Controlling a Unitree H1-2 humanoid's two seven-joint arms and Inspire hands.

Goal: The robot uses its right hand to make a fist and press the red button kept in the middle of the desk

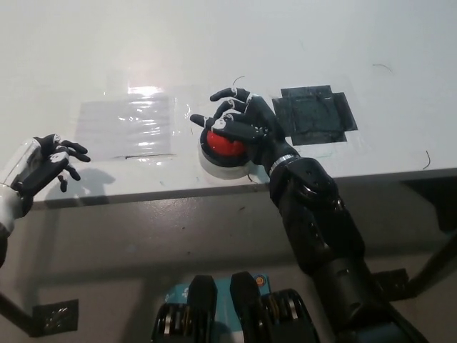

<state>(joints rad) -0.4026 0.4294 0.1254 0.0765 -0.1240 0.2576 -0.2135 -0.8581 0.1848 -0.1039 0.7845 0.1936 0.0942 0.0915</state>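
The red button (220,147), a dome in a black ring on a white base, sits near the desk's front edge in the middle. My black right hand (243,123) hovers over its far right part and covers some of the dome. Its fingers are bent but still spread apart, so the hand is open and holds nothing. Whether the palm touches the dome I cannot tell. My white left hand (41,170) rests at the desk's front left edge, fingers apart and empty.
A black taped patch (315,114) lies on the white desk (214,43) just right of my right hand. A clear shiny sheet (125,127) is stuck down left of the button. The desk's front edge (143,191) runs just below the button.
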